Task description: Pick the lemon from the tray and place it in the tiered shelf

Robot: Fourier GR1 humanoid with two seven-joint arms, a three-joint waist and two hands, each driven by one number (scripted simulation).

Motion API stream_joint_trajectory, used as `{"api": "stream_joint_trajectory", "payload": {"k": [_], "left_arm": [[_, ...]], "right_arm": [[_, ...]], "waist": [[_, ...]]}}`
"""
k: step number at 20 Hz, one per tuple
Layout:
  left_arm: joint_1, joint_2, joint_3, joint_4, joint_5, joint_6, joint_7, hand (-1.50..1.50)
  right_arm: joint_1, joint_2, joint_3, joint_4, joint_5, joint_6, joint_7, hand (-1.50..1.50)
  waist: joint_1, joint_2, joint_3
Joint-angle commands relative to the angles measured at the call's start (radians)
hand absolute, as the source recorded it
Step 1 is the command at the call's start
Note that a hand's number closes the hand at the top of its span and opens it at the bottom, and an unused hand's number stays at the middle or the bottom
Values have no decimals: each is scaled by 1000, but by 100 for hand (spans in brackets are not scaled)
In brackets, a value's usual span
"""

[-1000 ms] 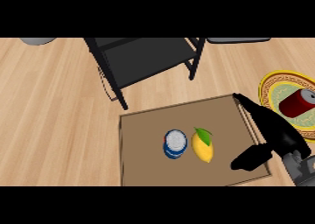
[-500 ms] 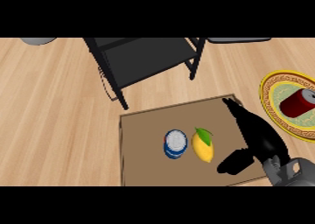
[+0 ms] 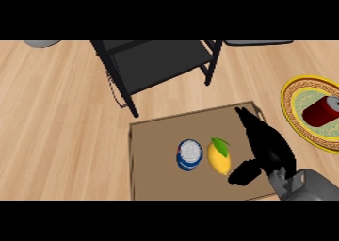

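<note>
blue can (image 3: 189, 154) sitting right up against the lemon (image 3: 220, 156) on its left, right hand (image 3: 268, 147) just beside it on the other side, bare tray (image 3: 158, 136) behind the lemon toward the black shelf (image 3: 158, 63), shelf front open

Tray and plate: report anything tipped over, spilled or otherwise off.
Nothing: the red can stands upright on the yellow plate. No spill shows. On the tray, the lemon and the blue tin look ordinary.
</note>
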Motion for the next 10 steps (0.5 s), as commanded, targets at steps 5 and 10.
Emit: {"api": "stream_joint_trajectory", "payload": {"k": [5, 10], "left_arm": [[-284, 22, 63, -76, -41, -27, -97, 0], [-279, 31, 69, -75, -25, -29, -100, 0]], "right_arm": [[-24, 84, 21, 34, 69, -47, 16, -150], [-12, 111, 26, 74, 92, -67, -9, -150]], "waist": [[-33, 0, -6], [-33, 0, -6]]}}
